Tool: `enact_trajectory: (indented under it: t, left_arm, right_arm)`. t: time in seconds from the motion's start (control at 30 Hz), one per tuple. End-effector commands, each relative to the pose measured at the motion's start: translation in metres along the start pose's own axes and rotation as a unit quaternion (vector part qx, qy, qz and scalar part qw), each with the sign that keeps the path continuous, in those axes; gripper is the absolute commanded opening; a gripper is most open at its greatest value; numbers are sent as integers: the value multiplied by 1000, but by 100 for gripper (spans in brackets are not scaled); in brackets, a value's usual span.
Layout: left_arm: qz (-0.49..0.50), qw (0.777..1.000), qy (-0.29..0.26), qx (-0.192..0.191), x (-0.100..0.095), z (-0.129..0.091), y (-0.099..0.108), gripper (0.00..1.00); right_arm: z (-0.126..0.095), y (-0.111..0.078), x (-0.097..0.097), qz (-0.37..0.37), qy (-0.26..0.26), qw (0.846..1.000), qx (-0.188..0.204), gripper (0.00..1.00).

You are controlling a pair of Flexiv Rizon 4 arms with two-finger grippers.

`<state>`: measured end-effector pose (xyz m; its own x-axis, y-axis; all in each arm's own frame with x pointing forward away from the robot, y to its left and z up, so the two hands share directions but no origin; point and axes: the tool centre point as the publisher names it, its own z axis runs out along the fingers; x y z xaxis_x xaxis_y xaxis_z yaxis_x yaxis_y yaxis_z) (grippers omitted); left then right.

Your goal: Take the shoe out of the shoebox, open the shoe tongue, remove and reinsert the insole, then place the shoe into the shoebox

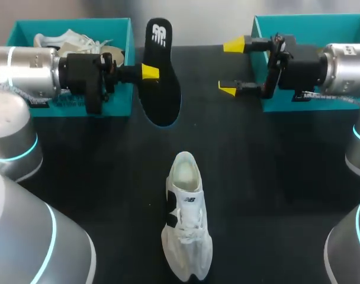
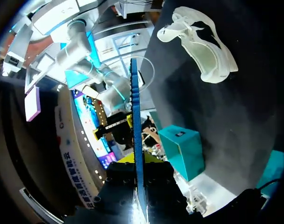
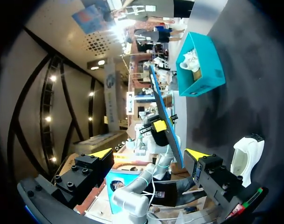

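Black tabletop (image 1: 275, 195) carries the white shoe (image 1: 186, 219), well apart from both claws. Our left claw (image 1: 147, 72) is clamped on the insole (image 1: 162, 89) near mid-length, holding it above the tabletop beside the left shoebox (image 1: 73, 22). We judge the insole light and flexible, so grip it mid-length. Our right claw (image 1: 230, 66) stands with fingers apart, empty

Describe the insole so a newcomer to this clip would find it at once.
Start at the left teal shoebox at the table's far edge. Beside it, my left hand grips the insole. It is flat, black and blue-edged, unlike the white shoe mid-table.
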<state>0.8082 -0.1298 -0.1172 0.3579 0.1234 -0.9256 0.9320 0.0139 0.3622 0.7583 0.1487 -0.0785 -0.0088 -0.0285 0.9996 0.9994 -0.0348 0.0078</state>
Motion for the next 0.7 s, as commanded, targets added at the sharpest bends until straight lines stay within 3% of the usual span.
enact_trajectory:
  t: [0.03, 0.3, 0.7]
  left_arm:
    - [-21, 999, -4, 36, 3, 3, 7, 0]
    - [-66, 997, -16, 27, 4, 7, 0, 0]
    - [-113, 993, -33, -19, 0, 14, -13, 0]
  right_arm:
    - [12, 8, -15, -16, 8, 1000, 22, 100]
    - [26, 10, -29, -52, 7, 998, 45, 100]
    - [43, 11, -36, -82, 19, 996, 36, 100]
